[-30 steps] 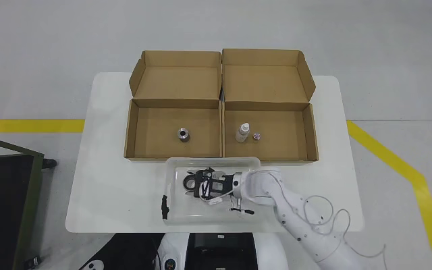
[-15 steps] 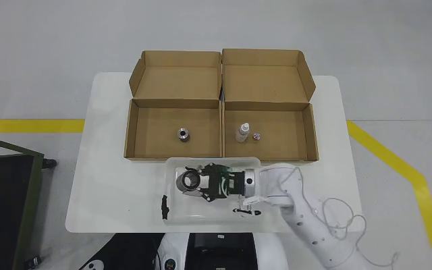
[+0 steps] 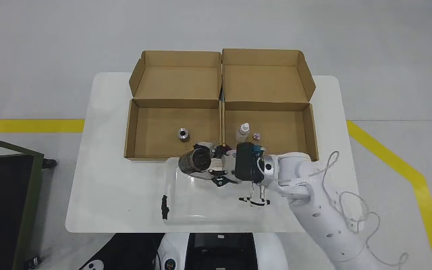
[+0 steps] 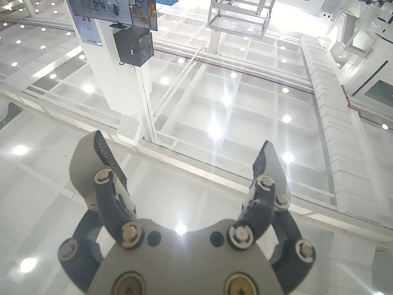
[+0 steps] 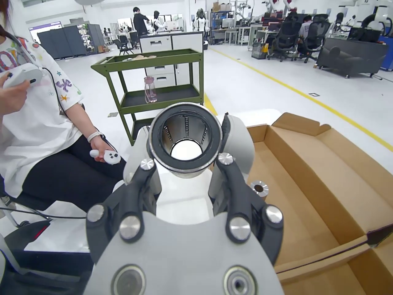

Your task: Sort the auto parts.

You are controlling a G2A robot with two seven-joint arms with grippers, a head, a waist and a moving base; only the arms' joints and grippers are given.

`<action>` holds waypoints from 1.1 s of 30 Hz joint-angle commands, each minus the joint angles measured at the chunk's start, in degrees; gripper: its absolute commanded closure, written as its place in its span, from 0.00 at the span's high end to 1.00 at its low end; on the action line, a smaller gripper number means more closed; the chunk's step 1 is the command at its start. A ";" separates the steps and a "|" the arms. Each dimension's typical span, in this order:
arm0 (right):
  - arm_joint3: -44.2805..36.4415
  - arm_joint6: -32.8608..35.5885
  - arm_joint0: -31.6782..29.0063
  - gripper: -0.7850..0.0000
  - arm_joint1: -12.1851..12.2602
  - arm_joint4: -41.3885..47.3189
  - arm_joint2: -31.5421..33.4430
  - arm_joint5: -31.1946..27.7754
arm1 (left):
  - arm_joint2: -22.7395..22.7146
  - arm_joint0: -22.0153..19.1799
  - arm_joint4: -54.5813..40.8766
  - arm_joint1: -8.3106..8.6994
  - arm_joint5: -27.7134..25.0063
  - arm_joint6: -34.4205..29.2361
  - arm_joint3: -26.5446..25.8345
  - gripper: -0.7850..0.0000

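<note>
Bushing [image 3: 180,133] sits in your left box [image 3: 152,140]; your right tool [image 5: 185,142] is clamped on the metal sleeve [image 3: 194,160], held above the far edge of the clear tray [image 3: 202,202]. Your left tool [image 4: 182,142] gapes wide, gripping nothing

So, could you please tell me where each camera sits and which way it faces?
Top view: high on the robot, looking down at the table; shows the right gripper holding a sleeve.
Left wrist view: on the left wrist, facing the ceiling; shows its open left gripper.
Right wrist view: on the right wrist, looking level over a box into the room; shows that gripper and sleeve.
Shared: top and right wrist views both show the sleeve and the box's ring.
</note>
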 commanded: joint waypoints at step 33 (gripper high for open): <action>-8.99 -5.45 -0.10 0.00 1.71 10.14 13.31 4.20 | 0.00 0.00 0.00 0.00 0.00 0.00 0.00 1.00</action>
